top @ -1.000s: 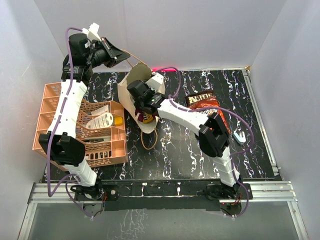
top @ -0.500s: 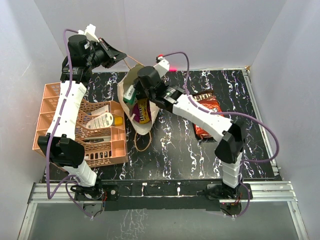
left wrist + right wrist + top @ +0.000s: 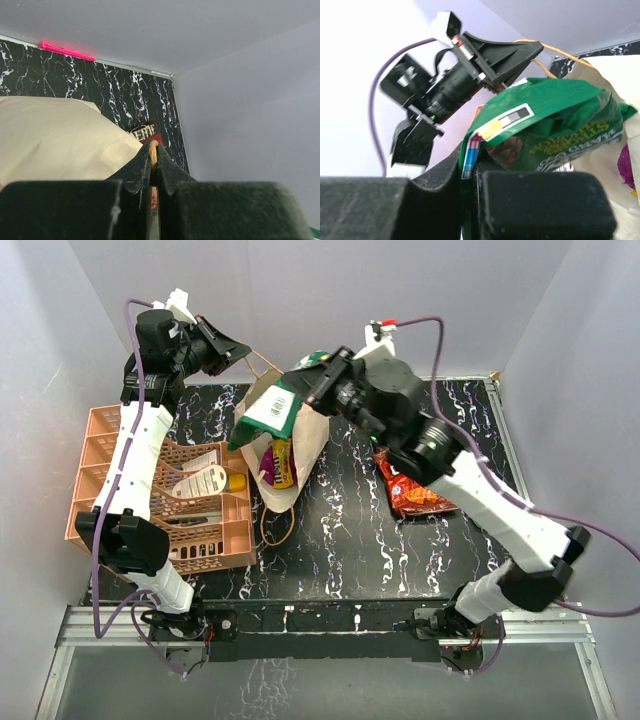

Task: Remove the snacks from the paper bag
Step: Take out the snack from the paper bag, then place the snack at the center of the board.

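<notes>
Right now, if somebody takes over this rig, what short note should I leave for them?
Left gripper: shut on the bag handle, holding the paper bag up and open.
Right gripper: shut on the green packet, raised at the bag mouth.
Done: two packets, one brown and one red, lie on the table, right of the bag.
Left: set the green packet down, then take out the yellow and purple packets visible inside the bag. More may be hidden below them.
</notes>
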Available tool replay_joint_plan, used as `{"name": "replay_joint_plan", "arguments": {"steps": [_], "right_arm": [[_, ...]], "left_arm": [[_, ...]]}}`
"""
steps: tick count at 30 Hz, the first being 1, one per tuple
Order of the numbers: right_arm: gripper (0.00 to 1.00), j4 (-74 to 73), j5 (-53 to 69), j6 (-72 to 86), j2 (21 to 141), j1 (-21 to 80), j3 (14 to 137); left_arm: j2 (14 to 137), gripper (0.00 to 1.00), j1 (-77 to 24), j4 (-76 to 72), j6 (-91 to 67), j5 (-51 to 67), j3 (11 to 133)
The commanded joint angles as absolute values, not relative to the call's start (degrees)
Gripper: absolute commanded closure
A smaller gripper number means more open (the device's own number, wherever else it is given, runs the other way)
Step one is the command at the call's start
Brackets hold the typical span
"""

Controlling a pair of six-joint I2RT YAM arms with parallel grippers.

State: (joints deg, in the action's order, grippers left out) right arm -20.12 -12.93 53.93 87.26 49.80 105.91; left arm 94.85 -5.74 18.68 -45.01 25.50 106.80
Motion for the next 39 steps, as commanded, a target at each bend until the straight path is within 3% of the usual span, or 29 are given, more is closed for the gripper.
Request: {"name": "replay_joint_plan", "arguments": {"steps": [1, 12, 16, 20, 25, 31, 39], "right_arm": [[0.93, -11.09, -11.90, 50.63, 75.08, 49.54, 98.22], [0.93, -31.16, -41.47, 41.54, 52.18, 49.55, 77.05], [0.93, -36.98, -54.82, 42.07, 50.35, 49.56, 72.40], [0.93, -38.02, -60.05, 43.80, 50.06, 49.06, 68.49], [0.93, -37.66, -56.56, 44.45, 52.51, 43.50, 66.27], [0.93, -34.35, -36.99, 42.70, 56.94, 26.68, 64.31], [0.93, -33.23, -22.90, 38.25, 58.88, 18.54, 63.51]], "left_arm": [[92.22, 1.00, -5.19, 17.54, -44.47, 24.10, 107.67], [91.69, 1.00, -5.18, 17.53, -43.82, 23.81, 107.41], [91.83, 1.00, -5.19, 17.05, -43.89, 23.68, 107.14], [92.22, 1.00, -5.19, 17.57, -43.78, 23.92, 107.63], [91.99, 1.00, -5.19, 17.88, -43.51, 23.98, 107.49], [91.37, 1.00, -5.17, 17.92, -43.59, 24.56, 107.09], [90.70, 1.00, -5.19, 17.91, -43.57, 25.22, 106.86]]}}
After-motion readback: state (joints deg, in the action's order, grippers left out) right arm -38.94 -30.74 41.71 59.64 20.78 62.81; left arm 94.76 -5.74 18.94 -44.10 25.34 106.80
